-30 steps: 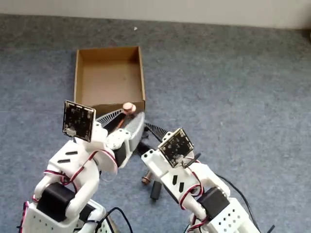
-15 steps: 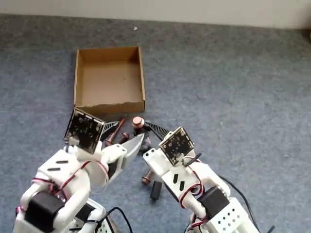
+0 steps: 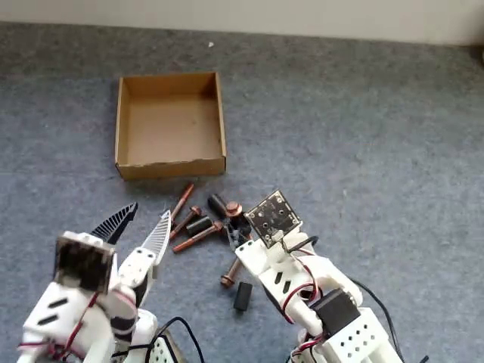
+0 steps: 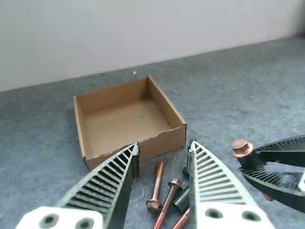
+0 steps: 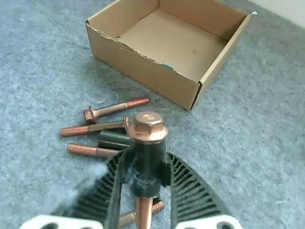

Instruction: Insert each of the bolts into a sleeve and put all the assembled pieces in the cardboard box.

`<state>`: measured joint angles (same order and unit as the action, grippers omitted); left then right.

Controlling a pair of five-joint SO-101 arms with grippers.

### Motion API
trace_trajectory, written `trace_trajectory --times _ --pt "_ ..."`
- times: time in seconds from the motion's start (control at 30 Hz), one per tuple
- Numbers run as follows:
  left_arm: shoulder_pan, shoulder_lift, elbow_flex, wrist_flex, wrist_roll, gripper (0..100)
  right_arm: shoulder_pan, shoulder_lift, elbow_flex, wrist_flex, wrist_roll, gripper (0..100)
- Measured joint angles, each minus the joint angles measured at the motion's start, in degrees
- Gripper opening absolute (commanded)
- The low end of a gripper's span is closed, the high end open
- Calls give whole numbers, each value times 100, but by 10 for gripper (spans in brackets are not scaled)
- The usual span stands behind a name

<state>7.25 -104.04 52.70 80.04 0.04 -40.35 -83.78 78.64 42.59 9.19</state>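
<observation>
Copper bolt [image 5: 147,128] sits in a dark sleeve [image 5: 143,147], pinched upright by right tool [image 5: 145,156] just short of the box [image 5: 143,71], prob. ready to drop in. Left tool [image 3: 150,210] is spread and empty over the carpet; loose bolts [image 3: 195,237] lie before the box.

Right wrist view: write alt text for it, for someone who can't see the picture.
The right gripper is shut on a black sleeve with a copper bolt through it, head up. Beyond it, three loose bolts and a second sleeve lie on grey carpet in front of an open cardboard box.
</observation>
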Motion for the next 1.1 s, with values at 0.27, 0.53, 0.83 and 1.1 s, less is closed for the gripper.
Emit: trace_trajectory --times 0.27,0.53,0.83,1.1 --pt "-1257 0 879 0 -70 66 185 1143 -1275 484 0 5" --pt "-1934 9 2224 -510 -70 24 211 3754 -3297 431 0 5" --pt "-2453 18 3736 -1582 -70 24 211 6470 -4791 -1512 0 5" --pt "-2462 18 3815 -1688 -70 24 352 8607 -5635 -3490 0 7"
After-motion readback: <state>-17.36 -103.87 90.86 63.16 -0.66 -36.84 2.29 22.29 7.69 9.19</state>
